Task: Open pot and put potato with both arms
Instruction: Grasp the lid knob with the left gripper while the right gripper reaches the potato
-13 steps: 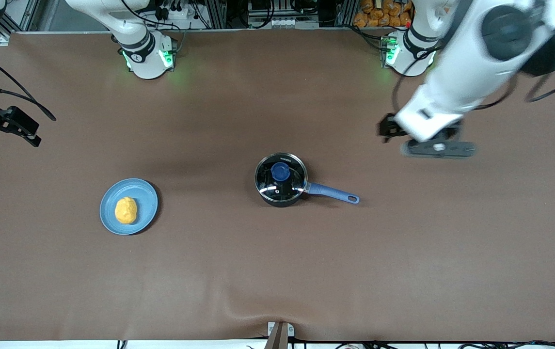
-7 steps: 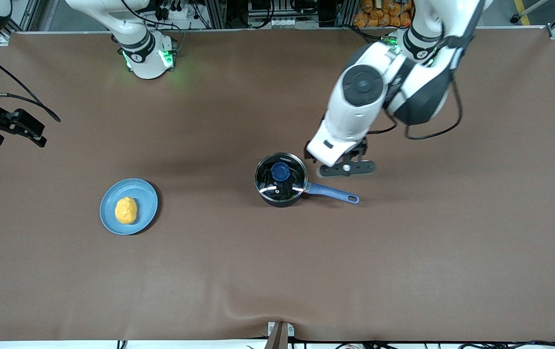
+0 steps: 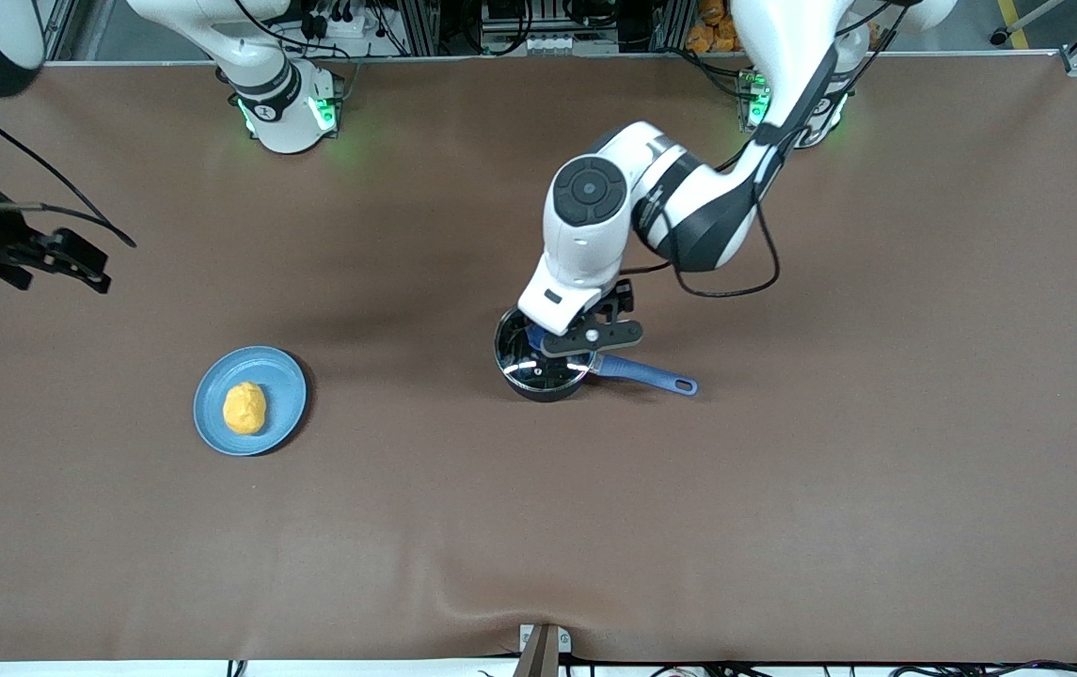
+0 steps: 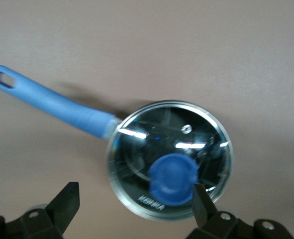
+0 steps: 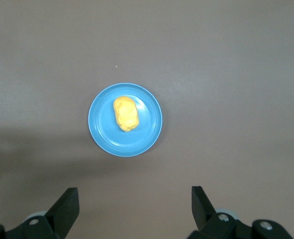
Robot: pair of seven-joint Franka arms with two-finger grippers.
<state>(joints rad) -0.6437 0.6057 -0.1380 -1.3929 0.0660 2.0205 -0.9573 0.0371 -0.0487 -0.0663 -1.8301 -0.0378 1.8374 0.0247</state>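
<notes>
Over the pot [image 3: 543, 369] near the middle of the desk [image 3: 783, 489], our left hand [image 3: 568, 340] hangs with fingers spread wide, the lid's blue knob [image 4: 172, 179] just inside one fingertip [image 4: 200, 201]. Lid [image 4: 170, 158] is on, so we're at the opening step. Next we'd need to centre on the knob, drop and pinch. Our right hand [image 3: 68, 259], wide too, is coming down, still high over bare desk toward the right arm's end, the potato [image 5: 126, 113] on its blue plate [image 5: 149, 134] in its wrist view.

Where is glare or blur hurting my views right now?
Left wrist view: soft blur overall, white glare streaks on the glass lid over the pot. Right wrist view: even light, the potato on the plate sharp. Front view: glints on the lid, a faint shadow beside the pot.
</notes>
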